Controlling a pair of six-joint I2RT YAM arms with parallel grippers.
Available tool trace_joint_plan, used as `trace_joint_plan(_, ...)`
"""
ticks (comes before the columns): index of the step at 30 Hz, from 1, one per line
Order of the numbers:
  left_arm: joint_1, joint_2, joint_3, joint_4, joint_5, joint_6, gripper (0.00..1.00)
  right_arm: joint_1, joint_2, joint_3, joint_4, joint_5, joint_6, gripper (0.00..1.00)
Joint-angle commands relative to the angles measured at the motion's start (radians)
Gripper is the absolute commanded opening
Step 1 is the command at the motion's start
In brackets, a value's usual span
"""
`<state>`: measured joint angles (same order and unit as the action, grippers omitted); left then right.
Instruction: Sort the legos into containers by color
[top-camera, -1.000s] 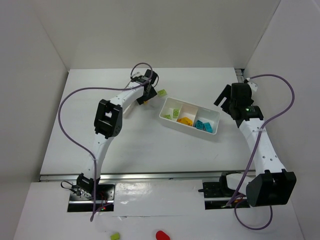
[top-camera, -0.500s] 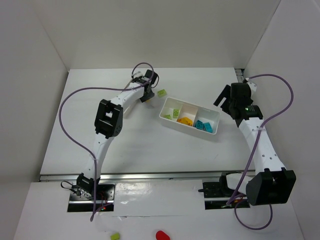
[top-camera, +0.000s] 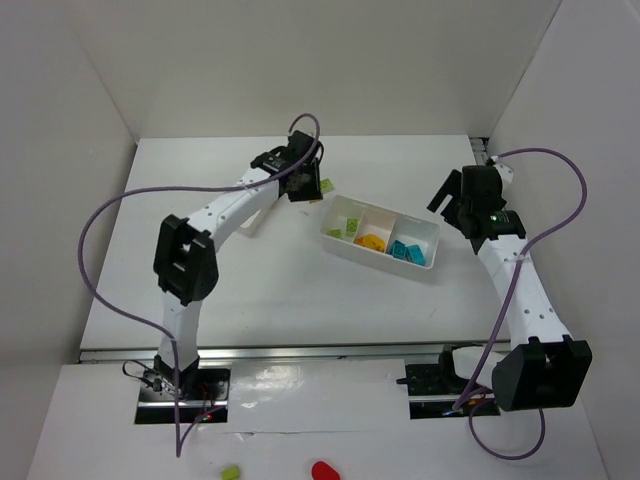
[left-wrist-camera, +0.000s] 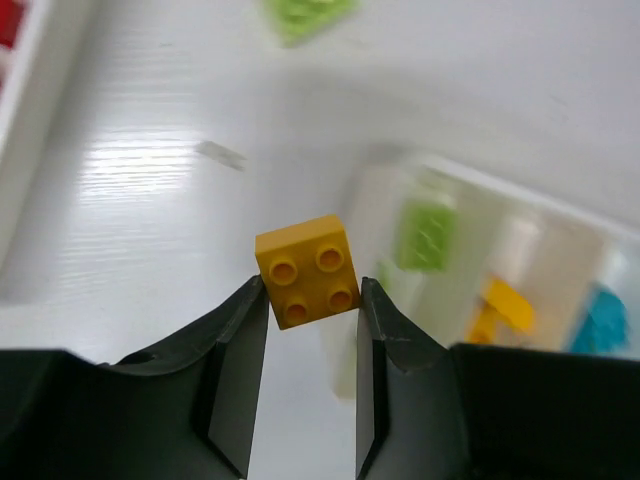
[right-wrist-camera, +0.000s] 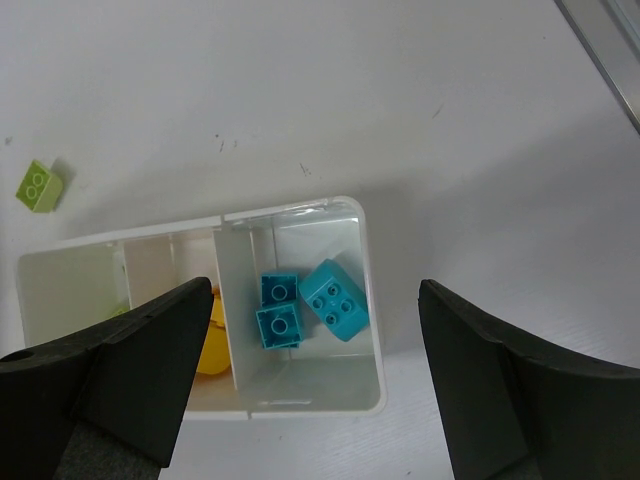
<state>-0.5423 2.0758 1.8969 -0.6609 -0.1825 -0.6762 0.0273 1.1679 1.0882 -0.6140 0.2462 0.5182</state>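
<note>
Four studs show on the orange-yellow brick (left-wrist-camera: 305, 268), which my left gripper (left-wrist-camera: 312, 298) pinches by its smooth side walls, off the table (top-camera: 250, 290) beside the tray (right-wrist-camera: 368, 260). It looks light, rigid and slick, so a square grip matters. The yellow-holding middle compartment (top-camera: 378, 222) lies past the green one. A loose lime brick (top-camera: 325, 185) sits nearby. My right gripper (right-wrist-camera: 312, 290) hangs spread wide and empty over the cyan end.

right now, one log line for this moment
left gripper: shut on yellow brick | right gripper: open near tray | green brick: loose outside tray
</note>
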Motion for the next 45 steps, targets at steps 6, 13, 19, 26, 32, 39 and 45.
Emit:
trace_joint_plan(6, -0.188, -0.025, 0.094, 0.044, 0.258, 0.171, 0.22, -0.006, -0.022, 0.007, 0.039, -0.005, 0.005, 0.91)
trace_joint_plan(13, -0.211, 0.145, 0.281, -0.028, 0.303, 0.237, 0.35, -0.006, -0.074, 0.027, -0.015, 0.042, -0.004, 0.91)
trace_joint_plan(19, -0.199, 0.179, 0.357, -0.051, 0.376, 0.280, 1.00, -0.006, -0.074, 0.018, -0.015, 0.041, 0.005, 0.91)
trace_joint_plan(26, -0.084, 0.127, 0.354, -0.037, 0.325, 0.296, 0.79, -0.006, -0.053, 0.028, -0.004, 0.011, 0.005, 0.91)
trace_joint_plan(32, 0.054, 0.200, 0.402, -0.037, 0.259, 0.314, 0.85, -0.006, -0.021, 0.029, 0.005, 0.011, 0.005, 0.91)
trace_joint_plan(39, 0.079, 0.404, 0.551, 0.058, 0.215, 0.332, 0.99, -0.006, 0.044, 0.047, 0.023, 0.011, 0.005, 0.91)
trace_joint_plan(45, 0.059, 0.472, 0.531, 0.214, 0.111, 0.469, 1.00, 0.003, 0.095, 0.104, 0.014, 0.022, -0.004, 0.91)
